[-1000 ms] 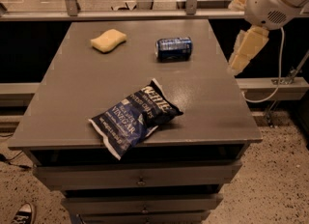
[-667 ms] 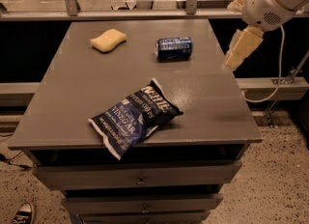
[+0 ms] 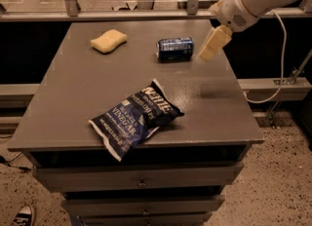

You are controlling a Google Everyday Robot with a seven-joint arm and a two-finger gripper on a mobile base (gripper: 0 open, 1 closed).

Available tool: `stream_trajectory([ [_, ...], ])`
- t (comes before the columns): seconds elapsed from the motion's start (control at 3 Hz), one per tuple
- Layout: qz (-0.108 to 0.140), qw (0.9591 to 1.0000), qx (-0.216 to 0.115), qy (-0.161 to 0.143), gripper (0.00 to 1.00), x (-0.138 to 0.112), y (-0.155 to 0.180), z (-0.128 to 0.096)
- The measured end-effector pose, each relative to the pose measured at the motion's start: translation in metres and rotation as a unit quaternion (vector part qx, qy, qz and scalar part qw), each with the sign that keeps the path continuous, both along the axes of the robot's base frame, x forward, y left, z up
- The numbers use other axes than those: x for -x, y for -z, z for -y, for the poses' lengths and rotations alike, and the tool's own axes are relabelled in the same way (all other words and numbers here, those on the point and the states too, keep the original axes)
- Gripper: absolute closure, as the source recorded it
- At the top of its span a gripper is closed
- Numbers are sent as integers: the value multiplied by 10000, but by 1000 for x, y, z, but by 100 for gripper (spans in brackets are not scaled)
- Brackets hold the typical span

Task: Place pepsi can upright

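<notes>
The pepsi can (image 3: 175, 48) is a small dark blue can lying on its side at the back of the grey table (image 3: 97, 93), right of centre. My gripper (image 3: 212, 44) hangs from the white arm that comes in from the upper right. It is above the table just to the right of the can, apart from it, and holds nothing.
A dark blue crinkled chip bag (image 3: 135, 117) lies near the table's front edge. A yellow sponge (image 3: 108, 41) lies at the back left. A rail (image 3: 146, 13) runs behind the table. Drawers sit below the front edge. A cable hangs at the right.
My gripper has moved left and toward the can, from off the table's right edge to over the table beside the can. The can, bag and sponge have not moved.
</notes>
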State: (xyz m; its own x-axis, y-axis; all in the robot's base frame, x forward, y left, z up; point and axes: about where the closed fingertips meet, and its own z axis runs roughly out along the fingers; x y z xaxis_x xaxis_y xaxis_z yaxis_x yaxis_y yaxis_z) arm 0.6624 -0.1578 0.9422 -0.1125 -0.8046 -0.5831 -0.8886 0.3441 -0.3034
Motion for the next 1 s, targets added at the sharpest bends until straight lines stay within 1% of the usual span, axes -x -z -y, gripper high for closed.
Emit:
stream_trajectory([
  [0.33, 12, 9999, -155, -76, 0, -24, 9, -23],
  [0.67, 139, 9996, -137, -196, 0, -53, 21, -50],
  [1.0, 224, 9993, 8, -307, 0, -74, 32, -62],
])
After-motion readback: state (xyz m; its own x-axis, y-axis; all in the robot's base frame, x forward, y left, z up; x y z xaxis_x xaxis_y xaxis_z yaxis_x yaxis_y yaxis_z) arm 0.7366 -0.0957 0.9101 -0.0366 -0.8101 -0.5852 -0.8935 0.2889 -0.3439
